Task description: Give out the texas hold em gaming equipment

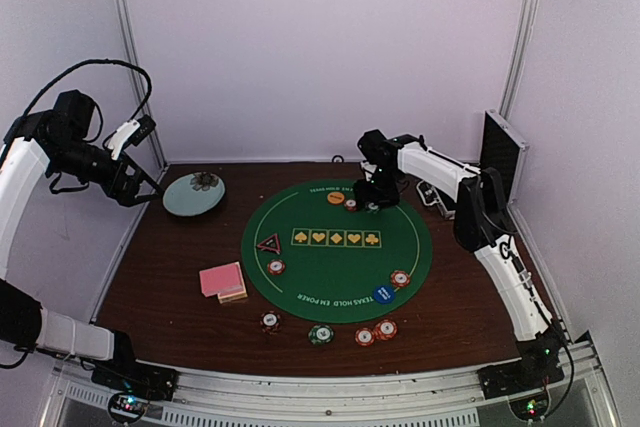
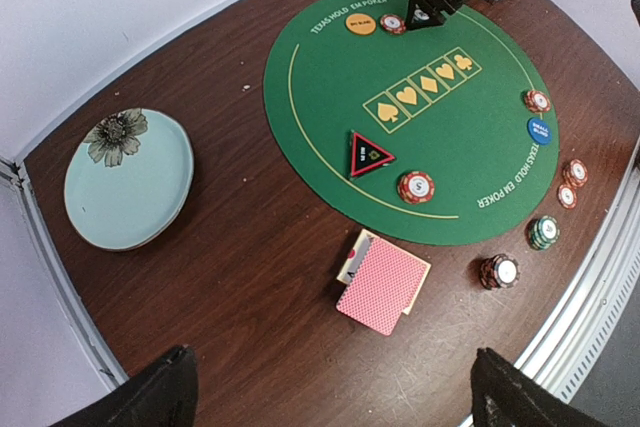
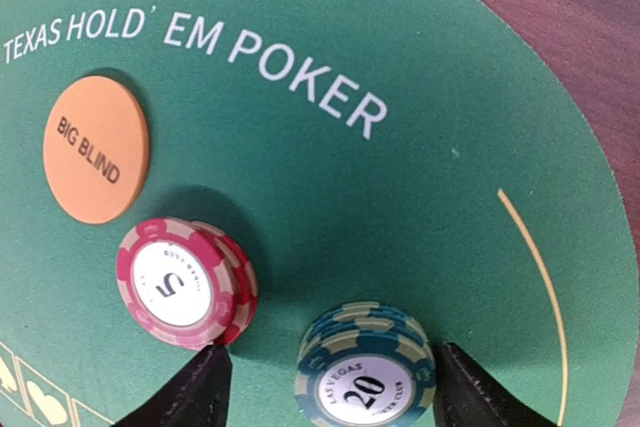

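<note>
My right gripper (image 1: 368, 203) (image 3: 330, 397) is open, low over the far side of the green poker mat (image 1: 330, 277). Its fingers straddle a green "20" chip stack (image 3: 365, 372). A red "5" chip stack (image 3: 185, 282) and the orange "Big Blind" disc (image 3: 96, 147) lie just left of it. My left gripper (image 1: 140, 192) (image 2: 340, 397) is open and empty, high above the table's left side. The pink-backed cards (image 1: 222, 280) (image 2: 385, 285) lie left of the mat. The black-red triangle marker (image 1: 268, 243), a red chip (image 1: 276, 267), the blue disc (image 1: 382, 294) and another red chip (image 1: 400, 278) sit on the mat.
Several chip stacks (image 1: 320, 333) lie on the brown table near the mat's front edge. A pale blue plate (image 1: 193, 194) sits at the back left. The aluminium case (image 1: 500, 157) stands open at the back right, behind my right arm.
</note>
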